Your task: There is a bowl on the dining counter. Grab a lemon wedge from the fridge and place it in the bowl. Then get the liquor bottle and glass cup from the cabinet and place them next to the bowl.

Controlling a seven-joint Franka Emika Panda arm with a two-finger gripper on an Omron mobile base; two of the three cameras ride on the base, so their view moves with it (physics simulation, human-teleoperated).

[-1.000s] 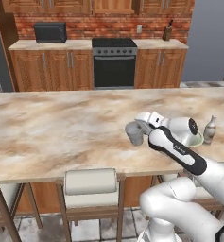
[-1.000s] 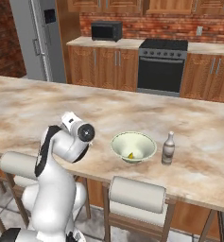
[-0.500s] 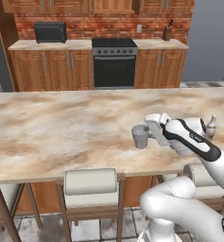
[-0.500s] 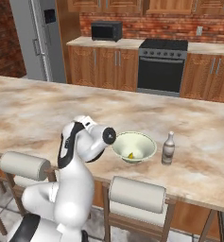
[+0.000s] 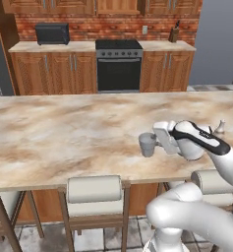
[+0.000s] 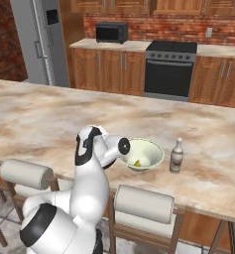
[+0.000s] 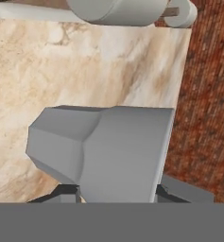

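Note:
My gripper (image 5: 155, 143) is shut on the grey glass cup (image 5: 147, 144), holding it upright just over the marble dining counter (image 5: 64, 138) near its front edge. In the hand view the cup (image 7: 104, 149) looms close, with a dark fingertip (image 7: 65, 192) on each side of it. The pale green bowl (image 6: 146, 153) sits on the counter with the yellow lemon wedge (image 6: 137, 162) inside. The liquor bottle (image 6: 176, 156) stands upright just right of the bowl; its neck (image 5: 220, 127) peeks out behind my forearm. My arm hides the cup in the right base view.
Padded stools (image 5: 94, 190) (image 6: 146, 204) line the counter's near edge below me. Across the kitchen are the black oven (image 5: 119, 66), a microwave (image 5: 52, 33), wooden cabinets and the steel fridge (image 6: 37, 42).
My arm has swung right toward the bowl, carrying the cup a little right and lower over the counter. Bowl, lemon wedge and bottle have not moved.

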